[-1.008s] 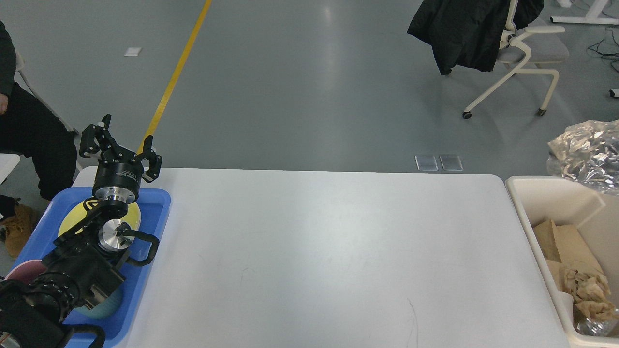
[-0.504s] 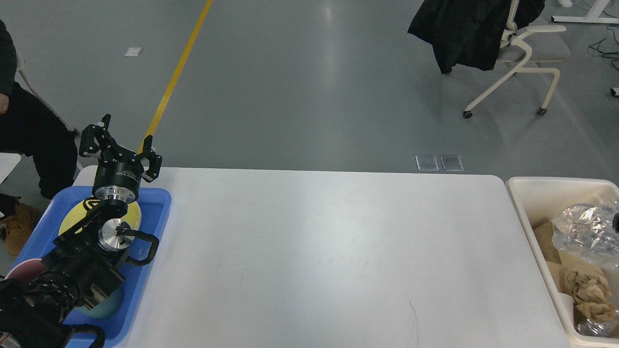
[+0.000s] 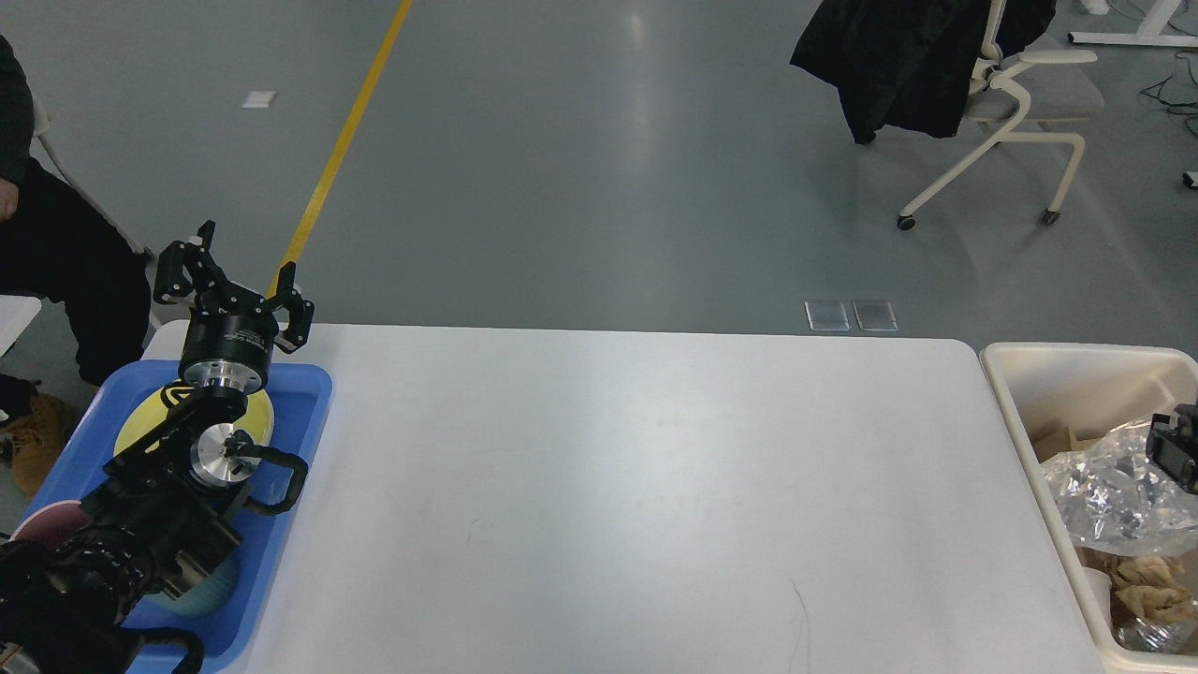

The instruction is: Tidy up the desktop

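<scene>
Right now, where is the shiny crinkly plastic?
In the head view, the crinkly plastic is at the far right, inside the cream bin beside the desktop, lying on top of brown paper.

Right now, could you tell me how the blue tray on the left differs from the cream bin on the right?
The blue tray is shallow and holds dishes, among them a yellow plate; the cream bin is deeper and holds crumpled brown paper and clear plastic wrap. The left gripper is above the tray. Both sit at opposite ends of the desktop.
</scene>
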Motion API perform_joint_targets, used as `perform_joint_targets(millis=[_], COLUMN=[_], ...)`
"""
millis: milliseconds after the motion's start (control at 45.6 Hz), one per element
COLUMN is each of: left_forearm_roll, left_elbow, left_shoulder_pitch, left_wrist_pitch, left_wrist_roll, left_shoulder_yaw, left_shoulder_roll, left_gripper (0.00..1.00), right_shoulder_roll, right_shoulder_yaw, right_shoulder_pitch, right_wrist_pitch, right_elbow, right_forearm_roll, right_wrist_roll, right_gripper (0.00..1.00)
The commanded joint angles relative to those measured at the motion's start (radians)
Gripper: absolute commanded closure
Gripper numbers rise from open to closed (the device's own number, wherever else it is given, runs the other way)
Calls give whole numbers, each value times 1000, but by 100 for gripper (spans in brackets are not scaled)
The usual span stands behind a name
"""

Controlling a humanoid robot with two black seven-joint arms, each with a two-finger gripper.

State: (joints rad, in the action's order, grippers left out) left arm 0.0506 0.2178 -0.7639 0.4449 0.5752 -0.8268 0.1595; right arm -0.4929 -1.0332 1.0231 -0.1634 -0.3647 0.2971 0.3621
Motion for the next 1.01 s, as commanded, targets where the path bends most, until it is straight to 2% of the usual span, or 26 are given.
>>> perform_joint_targets(millis=[0,219,416,592,745,986], left_forearm_roll=[0,0,0,0,0,0], left_elbow=[0,0,0,0,0,0], left_shoulder_pitch=[0,0,0,0,0,0], left_wrist_pitch=[0,0,0,0,0,0], left_wrist_roll=[0,0,0,0,0,0], left_shoulder_yaw=[0,0,0,0,0,0], left_shoulder_roll=[0,0,0,0,0,0], left_gripper=[4,4,4,4,4,4], right_shoulder_roll=[-12,-9,4,145,284,442], right_shoulder_yaw=[11,126,329,493,747,1036], right_shoulder_pitch=[5,123,333,506,589,500], right_wrist_pitch=[-1,-15,-34,-171,-286,-295], right_elbow=[10,174,173,170,176,181], right_forearm_roll=[-9,-13,-18,-18,-19,-22], right_wrist_roll=[1,6,6,6,6,5], right_gripper=[0,0,0,0,0,0])
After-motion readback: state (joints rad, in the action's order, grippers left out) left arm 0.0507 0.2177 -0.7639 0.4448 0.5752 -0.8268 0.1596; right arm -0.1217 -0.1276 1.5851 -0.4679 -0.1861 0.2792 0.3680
